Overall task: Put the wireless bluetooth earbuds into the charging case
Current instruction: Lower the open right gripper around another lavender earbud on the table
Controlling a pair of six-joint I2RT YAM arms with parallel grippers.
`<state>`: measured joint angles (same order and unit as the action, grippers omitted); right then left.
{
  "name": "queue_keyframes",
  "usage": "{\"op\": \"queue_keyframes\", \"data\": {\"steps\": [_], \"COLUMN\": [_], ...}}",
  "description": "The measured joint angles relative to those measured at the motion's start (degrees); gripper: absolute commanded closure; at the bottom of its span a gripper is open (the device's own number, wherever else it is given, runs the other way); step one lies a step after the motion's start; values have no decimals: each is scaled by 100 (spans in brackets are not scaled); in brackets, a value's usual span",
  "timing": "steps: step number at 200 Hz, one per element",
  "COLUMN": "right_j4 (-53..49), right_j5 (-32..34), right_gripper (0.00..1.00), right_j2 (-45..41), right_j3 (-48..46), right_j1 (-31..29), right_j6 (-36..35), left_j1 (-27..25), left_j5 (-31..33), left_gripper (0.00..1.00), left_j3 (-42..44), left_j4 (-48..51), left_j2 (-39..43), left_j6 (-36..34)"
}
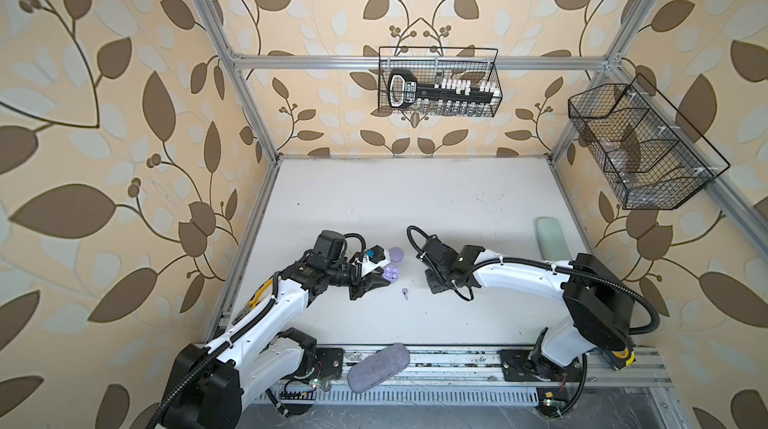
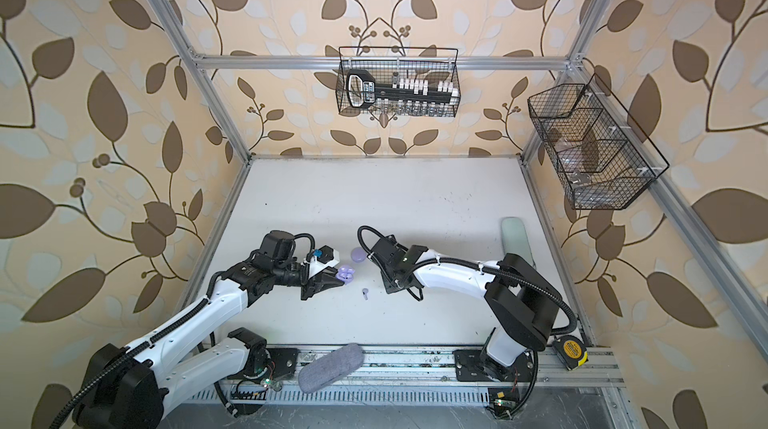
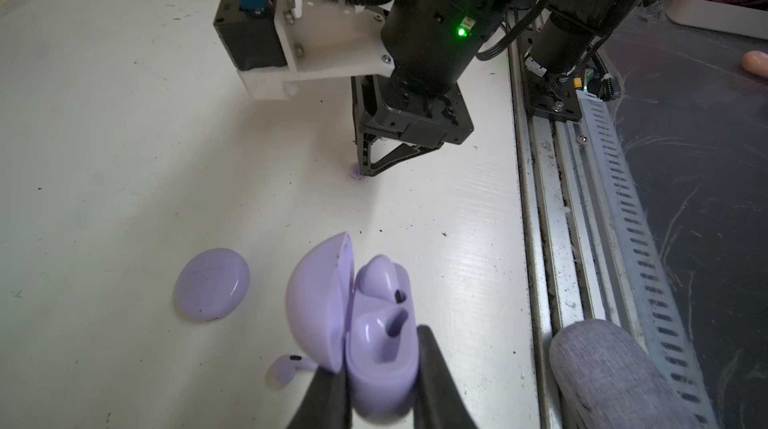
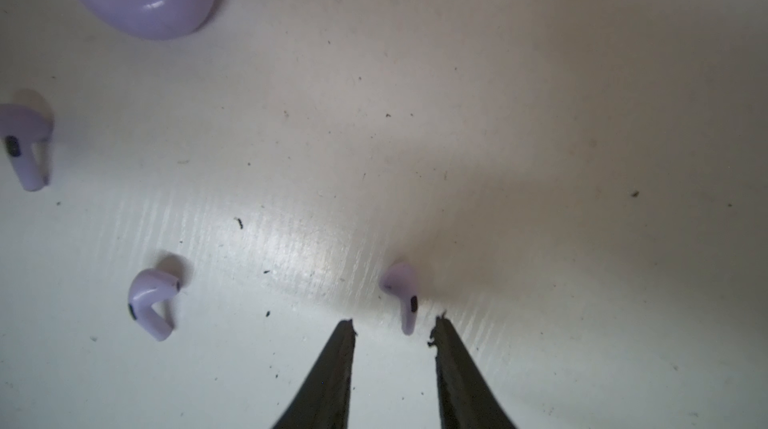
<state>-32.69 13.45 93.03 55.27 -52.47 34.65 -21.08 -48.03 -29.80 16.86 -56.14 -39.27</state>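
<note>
Both top views showed a white table (image 1: 374, 206) low in the frame. Left of centre, the left gripper (image 3: 380, 385) was clamped on the base of an open lavender charging case (image 3: 374, 348), with a seated earbud (image 3: 376, 277) inside. A closed case (image 1: 396, 254) lay just above it. Right of centre, the right gripper (image 4: 392, 325) pointed down with its jaws parted. The stem of a loose earbud (image 4: 405, 294) lay between the tips, untouched. A second earbud (image 1: 405, 292) lay between the grippers, and a third earbud (image 3: 286, 368) just beside the open case.
</note>
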Motion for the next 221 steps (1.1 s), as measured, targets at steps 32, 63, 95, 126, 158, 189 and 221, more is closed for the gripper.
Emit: {"op": "queue_keyframes", "data": {"steps": [32,63,95,126,158,189,221], "right_j4": [-4,13,17,44,59,81,85], "right_j5": [0,2,0,0,0,-2,-2], "right_gripper": [67,67,68,68,68,69,69], "right_j2": [136,236,332,352,391,391,426], "right_j3": [146,177,177,177,177,177,175], "right_j1": [42,92,140,149,149,146,131], "right_j6": [-122,-195,-245,-280,-284,-286,-304], "left_j1": [-2,-2,-2,-37,-37,-39,-39], "left_j5": [-7,-55,-116,-140,-144,-144,-144], "left_gripper": [100,99,99,99,99,99,99], "left_j3": [0,0,35,90,109,109,109], "left_j4": [66,118,146,153,184,184,192], "left_j2": [0,24,208,317,317,317,317], "left_j6": [-76,-133,-238,-273,-280,-280,-284]}}
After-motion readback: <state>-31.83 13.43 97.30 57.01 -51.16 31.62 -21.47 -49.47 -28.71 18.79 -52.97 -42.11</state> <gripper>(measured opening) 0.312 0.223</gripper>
